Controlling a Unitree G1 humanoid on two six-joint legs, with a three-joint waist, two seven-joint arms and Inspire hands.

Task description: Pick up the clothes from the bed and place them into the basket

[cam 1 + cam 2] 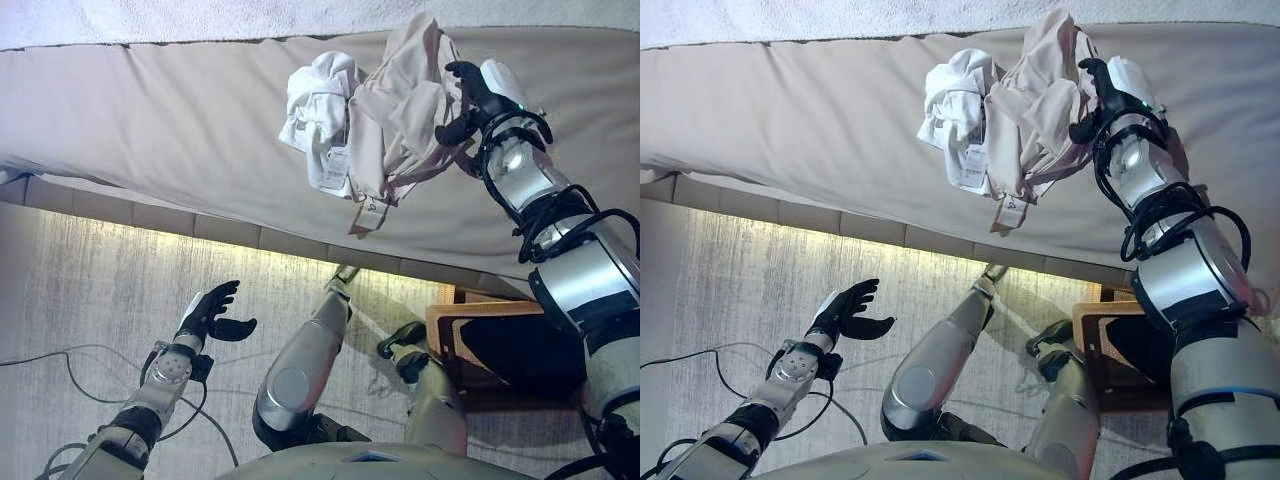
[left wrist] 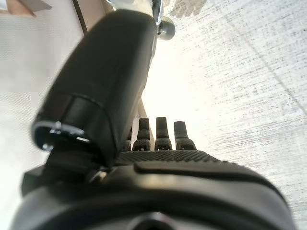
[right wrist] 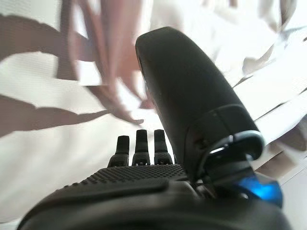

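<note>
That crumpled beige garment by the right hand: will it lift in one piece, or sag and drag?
The crumpled beige garment is bunched in soft folds, so probably floppy and light. A strap with a tag trails toward the bed edge and would likely dangle. It touches the white garment, which might drag along. Right hand looks open.

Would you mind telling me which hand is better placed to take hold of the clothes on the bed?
The right hand: it is up at the beige garment on the bed, beside the white garment, fingers open. The left hand hangs open low over the floor, away from the bed.
</note>
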